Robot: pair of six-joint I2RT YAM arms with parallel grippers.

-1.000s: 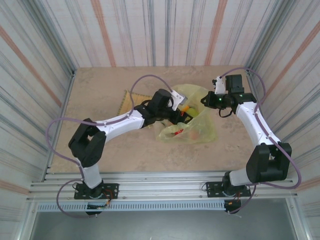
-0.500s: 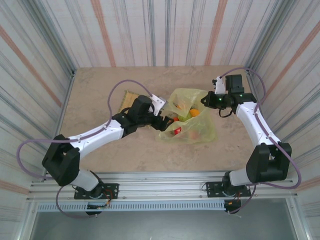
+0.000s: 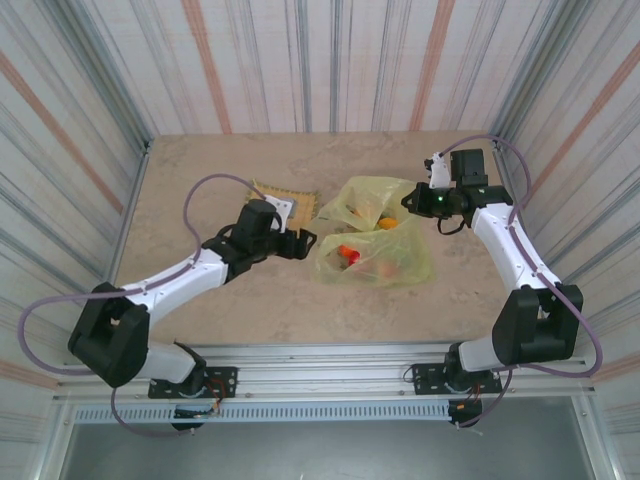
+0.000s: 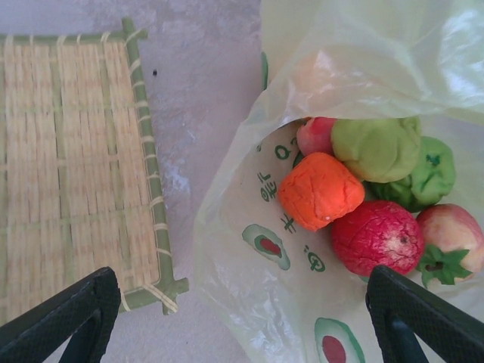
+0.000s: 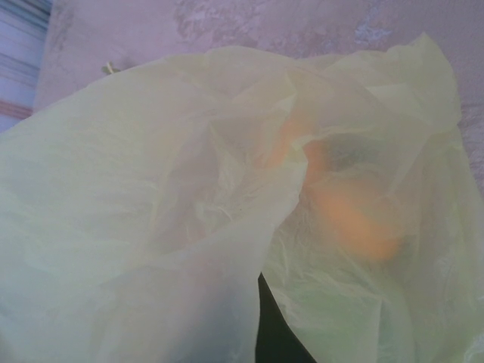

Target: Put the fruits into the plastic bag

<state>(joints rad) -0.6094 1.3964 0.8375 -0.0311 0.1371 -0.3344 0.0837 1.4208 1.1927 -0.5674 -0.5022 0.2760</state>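
At least seven small round fruits (image 4: 321, 190) (two green, two pinkish, at least two orange, one red) lie inside one thin translucent yellow-green plastic bag (image 3: 402, 262) on the worktop (image 3: 300, 315). The bag's mouth faces left, toward one square woven straw mat (image 4: 68, 166). The bag is too crumpled to tell its long axis. The left gripper (image 3: 304, 242) gapes wide and holds nothing. The right gripper (image 3: 412, 201) is pinched on the bag's far right edge.

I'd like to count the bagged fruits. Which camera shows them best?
Left wrist view: most of the fruits lie close and sharp in the open mouth of the plastic bag. The top external view shows small red and orange specks; the right wrist view, an orange blur through the film.
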